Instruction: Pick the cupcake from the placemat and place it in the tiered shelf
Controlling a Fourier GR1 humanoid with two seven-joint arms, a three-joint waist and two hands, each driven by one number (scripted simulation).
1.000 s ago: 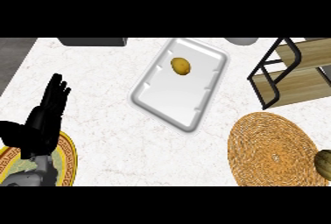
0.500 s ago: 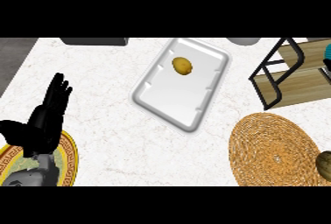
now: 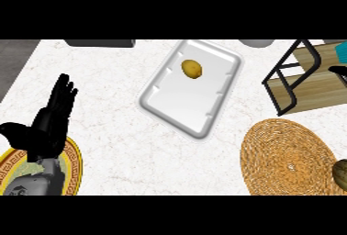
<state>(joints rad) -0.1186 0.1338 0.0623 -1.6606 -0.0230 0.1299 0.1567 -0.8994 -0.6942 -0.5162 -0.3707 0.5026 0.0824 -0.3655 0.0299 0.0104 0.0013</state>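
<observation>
Cupcake [image 3: 341,173] is at the tiered shelf, upper right, half cut off by the frame. Left robot hand [image 3: 51,120] rests released at lower left, probably because it's on the far side. The dark sliver by the tiered shelf [image 3: 308,89] may be the right robot hand [image 3: 338,70]; can't tell its state.

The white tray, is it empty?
No, a small yellow-brown rounded item lies in the white tray, toward its far end.
</observation>
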